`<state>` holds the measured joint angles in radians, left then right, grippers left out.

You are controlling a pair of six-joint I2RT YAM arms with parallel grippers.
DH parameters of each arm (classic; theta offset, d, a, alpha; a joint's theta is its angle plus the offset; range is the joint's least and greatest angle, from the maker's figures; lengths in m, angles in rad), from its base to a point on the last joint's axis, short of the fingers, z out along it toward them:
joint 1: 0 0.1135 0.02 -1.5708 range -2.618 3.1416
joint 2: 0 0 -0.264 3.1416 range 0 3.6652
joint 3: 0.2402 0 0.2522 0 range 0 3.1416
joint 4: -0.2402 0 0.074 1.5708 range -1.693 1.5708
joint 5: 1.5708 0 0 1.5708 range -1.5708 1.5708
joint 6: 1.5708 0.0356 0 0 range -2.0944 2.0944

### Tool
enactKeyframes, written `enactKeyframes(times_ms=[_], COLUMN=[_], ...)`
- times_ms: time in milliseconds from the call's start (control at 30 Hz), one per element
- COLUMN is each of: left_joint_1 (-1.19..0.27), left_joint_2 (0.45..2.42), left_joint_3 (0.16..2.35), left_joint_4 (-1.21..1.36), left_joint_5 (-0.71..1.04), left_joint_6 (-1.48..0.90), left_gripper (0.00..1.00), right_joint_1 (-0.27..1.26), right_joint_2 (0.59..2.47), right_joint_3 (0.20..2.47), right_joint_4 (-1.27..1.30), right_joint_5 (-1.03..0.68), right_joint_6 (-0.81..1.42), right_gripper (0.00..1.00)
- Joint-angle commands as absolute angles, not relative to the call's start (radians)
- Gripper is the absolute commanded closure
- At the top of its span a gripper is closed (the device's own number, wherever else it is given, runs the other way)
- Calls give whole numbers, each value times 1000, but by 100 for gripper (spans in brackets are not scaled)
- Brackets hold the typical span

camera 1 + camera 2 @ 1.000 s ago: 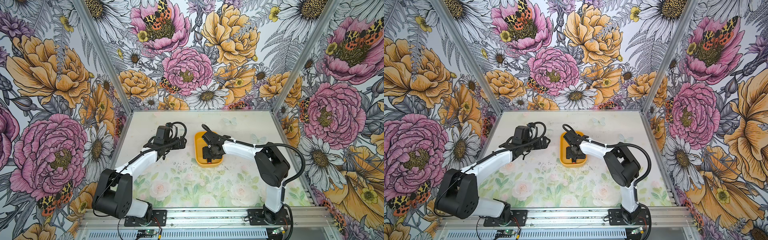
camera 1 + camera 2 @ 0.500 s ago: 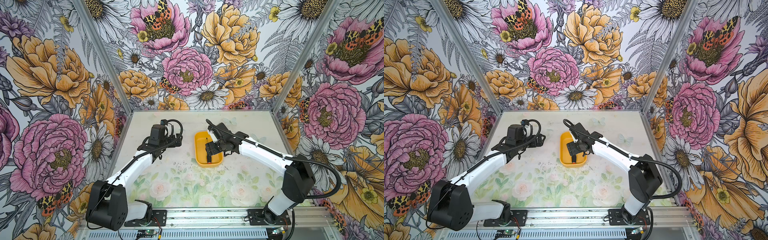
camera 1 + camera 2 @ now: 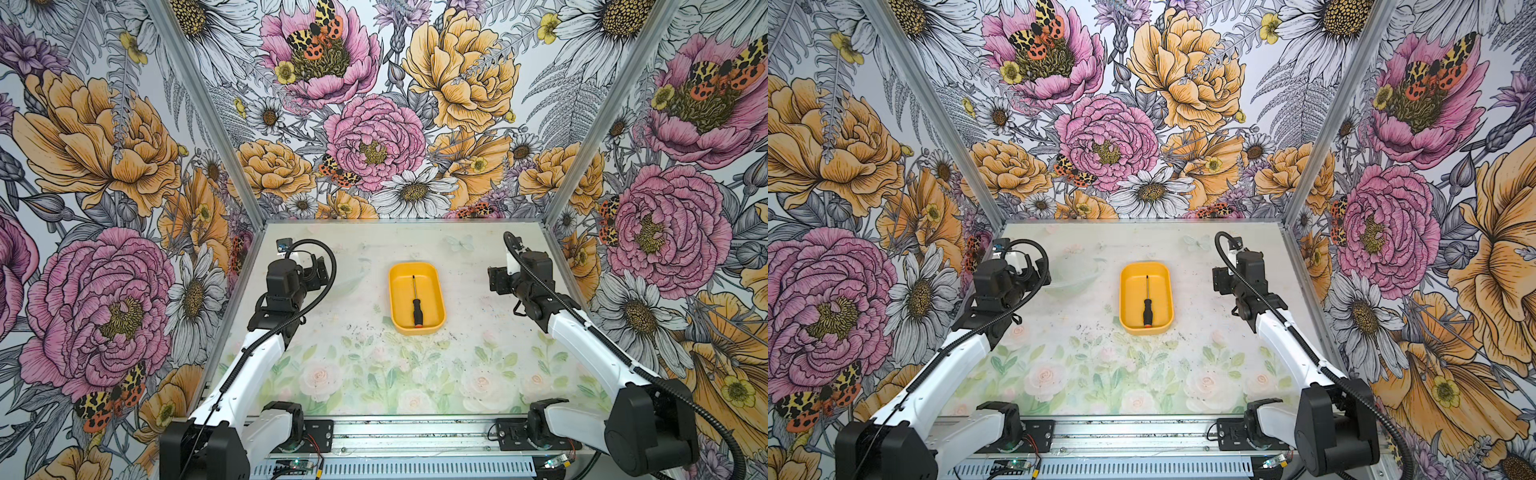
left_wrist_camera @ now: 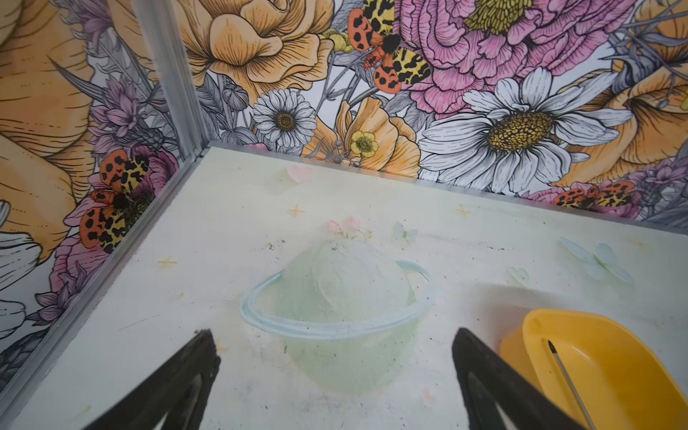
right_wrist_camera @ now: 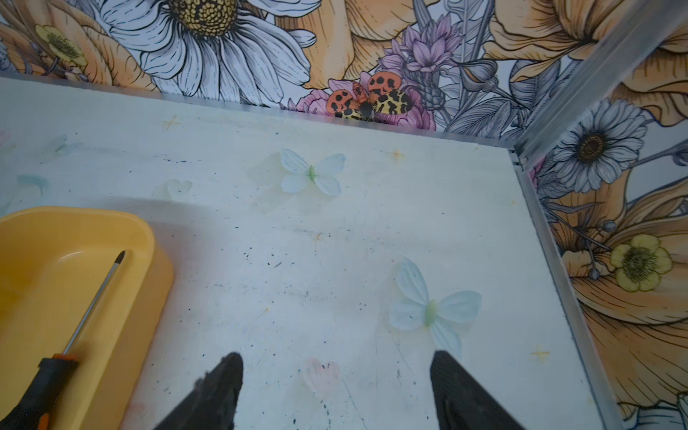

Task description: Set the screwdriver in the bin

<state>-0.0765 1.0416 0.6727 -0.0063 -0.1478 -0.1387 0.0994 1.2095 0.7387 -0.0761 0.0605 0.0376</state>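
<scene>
The screwdriver (image 3: 417, 307) is lying flat inside the bin (image 3: 417, 331), running lengthwise down the middle. Its thin shaft is pointing toward the back wall (image 3: 374, 145), and its orange-red cap is sitting close to the bin's near wall. Yellow floor is showing along both sides of it. I cannot tell whether the cap is touching the wall.

The bin is sitting in the middle of the counter (image 3: 469, 332), with bare surface running all round it in both top views.

The left fingers (image 4: 178, 379) are standing wide apart and holding nothing, with only a faded printed planet showing between them. In the left wrist view one finger is overlapping the bin's corner. Both top views, though, are showing a broad strip of counter between that arm and the bin. The arm is hanging over the counter's left side, close to the aluminium side rail (image 4: 96, 268).

The right fingers (image 5: 219, 391) are spread just as wide and are empty, hovering over scuffed, speckled counter. The bin's rim (image 5: 149, 231) is lying well off to one side of them. That arm is sitting near the right rail (image 5: 558, 268), between the bin and the right wall.

The back strip of the counter under the wall is lying open, and so is the rose-printed front stretch (image 3: 1100, 374) between the two arm bases.
</scene>
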Motion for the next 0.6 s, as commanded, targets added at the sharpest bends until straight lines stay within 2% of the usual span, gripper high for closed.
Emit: enactKeyframes(times_ms=[0, 167, 500, 567], left_joint_1=[-29, -5, 9, 15], left_joint_2=[1020, 1053, 1187, 1202], left_joint_3=[569, 443, 267, 264], left_joint_4=[220, 438, 859, 856], left_joint_5=[-126, -77, -45, -54], left_joint_6=[-105, -41, -13, -6], left_gripper=[1, 1, 1, 1], right_joint_1=[41, -16, -28, -29], right_joint_2=[1194, 1208, 1324, 1366], right_joint_3=[628, 482, 337, 329], right_joint_4=[217, 459, 784, 834], right_joint_5=[96, 104, 150, 141], right_joint_6=[86, 122, 111, 109], right_gripper=[19, 19, 20, 20])
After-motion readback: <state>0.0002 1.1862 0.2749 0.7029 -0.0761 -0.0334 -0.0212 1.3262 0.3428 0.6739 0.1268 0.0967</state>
